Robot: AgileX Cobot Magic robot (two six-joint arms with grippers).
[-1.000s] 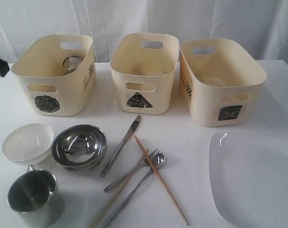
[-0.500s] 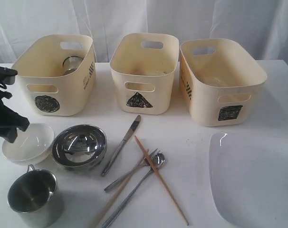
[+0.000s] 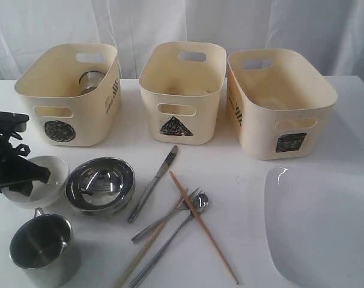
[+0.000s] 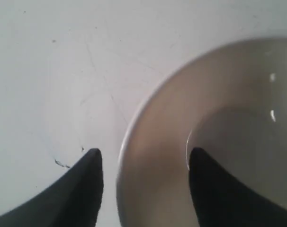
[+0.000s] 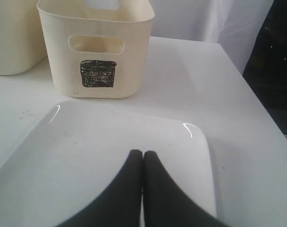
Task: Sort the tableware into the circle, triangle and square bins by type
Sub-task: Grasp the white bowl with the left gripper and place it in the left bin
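Steel bowl [image 3: 101,185] just beside white bowl [image 3: 53,165]; mug [image 3: 41,249] near. Left fingers [image 4: 82,194] spread, astride white bowl's rim, one inside, one outside; right fingers [image 5: 129,189] pressed together over plate [image 5: 110,137].

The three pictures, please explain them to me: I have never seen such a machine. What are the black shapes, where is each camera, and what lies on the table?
This is a robot with two arms, and each arm ends in a two-fingered gripper: those are the black shapes. One camera stands apart and sees the whole white table. The other two sit on the wrists and look along the fingers.

On the table are three cream bins, a small white bowl, a steel bowl, a steel mug, a knife, a fork, a spoon, chopsticks and a large white plate.

The left gripper is open, with one finger inside the white bowl's rim and one outside; it holds nothing. The right gripper is shut and empty, over the plate.
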